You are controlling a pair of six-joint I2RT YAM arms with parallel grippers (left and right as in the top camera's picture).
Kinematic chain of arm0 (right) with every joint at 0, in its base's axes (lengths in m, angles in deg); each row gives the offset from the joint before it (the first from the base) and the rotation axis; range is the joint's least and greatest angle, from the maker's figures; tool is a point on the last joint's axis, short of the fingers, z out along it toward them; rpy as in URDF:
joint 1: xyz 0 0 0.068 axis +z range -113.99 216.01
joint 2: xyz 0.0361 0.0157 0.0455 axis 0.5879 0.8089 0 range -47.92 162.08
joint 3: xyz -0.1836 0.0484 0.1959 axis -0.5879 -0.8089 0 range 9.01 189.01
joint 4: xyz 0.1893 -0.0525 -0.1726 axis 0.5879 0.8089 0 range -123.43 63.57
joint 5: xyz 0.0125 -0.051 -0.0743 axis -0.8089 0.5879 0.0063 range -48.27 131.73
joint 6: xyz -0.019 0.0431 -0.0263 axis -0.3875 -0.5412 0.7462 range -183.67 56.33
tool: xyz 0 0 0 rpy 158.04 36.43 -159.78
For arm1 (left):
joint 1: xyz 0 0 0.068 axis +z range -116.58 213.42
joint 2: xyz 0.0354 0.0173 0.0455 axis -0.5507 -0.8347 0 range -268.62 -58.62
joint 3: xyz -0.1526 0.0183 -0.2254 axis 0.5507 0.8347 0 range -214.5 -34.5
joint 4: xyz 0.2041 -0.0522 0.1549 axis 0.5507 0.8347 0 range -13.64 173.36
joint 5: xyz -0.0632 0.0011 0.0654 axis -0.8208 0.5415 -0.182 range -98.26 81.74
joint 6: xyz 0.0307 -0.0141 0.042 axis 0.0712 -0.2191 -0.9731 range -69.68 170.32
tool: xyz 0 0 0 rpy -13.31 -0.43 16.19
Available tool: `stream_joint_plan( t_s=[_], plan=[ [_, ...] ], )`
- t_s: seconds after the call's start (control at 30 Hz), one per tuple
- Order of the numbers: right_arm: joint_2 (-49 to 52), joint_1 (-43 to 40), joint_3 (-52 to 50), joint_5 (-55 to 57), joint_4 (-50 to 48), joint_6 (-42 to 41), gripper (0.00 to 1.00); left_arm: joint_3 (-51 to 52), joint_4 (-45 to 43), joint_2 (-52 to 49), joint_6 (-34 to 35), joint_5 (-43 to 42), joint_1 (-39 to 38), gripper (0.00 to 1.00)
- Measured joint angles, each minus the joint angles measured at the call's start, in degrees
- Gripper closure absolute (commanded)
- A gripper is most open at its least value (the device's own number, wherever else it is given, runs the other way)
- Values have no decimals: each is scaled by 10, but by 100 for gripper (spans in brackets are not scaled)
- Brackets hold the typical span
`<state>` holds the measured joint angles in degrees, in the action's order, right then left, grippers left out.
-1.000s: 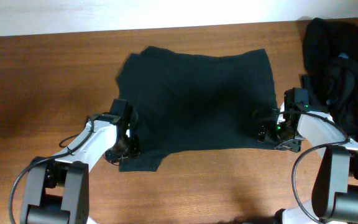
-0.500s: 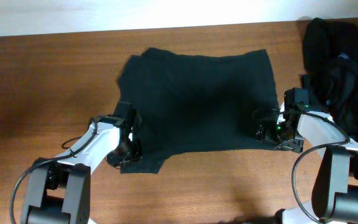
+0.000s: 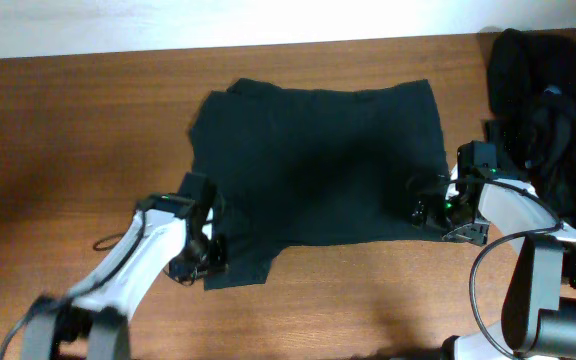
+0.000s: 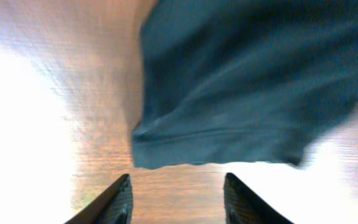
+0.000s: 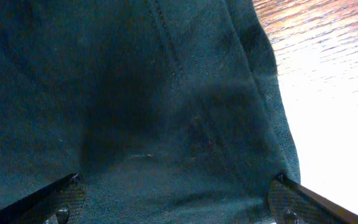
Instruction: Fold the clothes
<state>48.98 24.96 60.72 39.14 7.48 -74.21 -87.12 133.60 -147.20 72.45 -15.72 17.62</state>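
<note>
T-shirt (image 3: pixel 318 165) lies spread flat at the centre of the table (image 3: pixel 68 150); a heap of other black clothes (image 3: pixel 543 110) sits at 2 o'clock, apart from it; left gripper (image 4: pixel 178 182) is at the shirt's 7 o'clock corner, released, fingers parted with bare wood between them and the cloth's edge just ahead; right gripper (image 5: pixel 176 183) is at 4 o'clock, spread wide over the fabric, grasping nothing.

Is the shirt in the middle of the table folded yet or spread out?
Spread out. The T-shirt lies flat on the table, one sleeve sticking out at its near left corner; no folded-over edge shows.
</note>
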Motion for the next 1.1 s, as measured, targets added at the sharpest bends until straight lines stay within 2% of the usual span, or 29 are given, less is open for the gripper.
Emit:
stream_joint_plan(
  t_s=[0.1,0.13,0.33,0.5,0.8,1.1],
  plan=[
    [0,0,0,0,0,0,1,-42,-1,43,0,11,0,28],
    [0,0,0,0,0,0,1,-55,-2,54,0,20,0,25],
    [0,0,0,0,0,0,1,-115,-41,81,-9,91,0,19],
    [0,-2,5,0,31,0,1,-128,-98,81,-26,116,0,18],
    [-8,-5,71,2,96,0,1,-129,-126,81,-31,125,4,17],
    [-19,-5,108,-16,99,0,1,-129,-223,81,-53,117,46,27]
  ],
)
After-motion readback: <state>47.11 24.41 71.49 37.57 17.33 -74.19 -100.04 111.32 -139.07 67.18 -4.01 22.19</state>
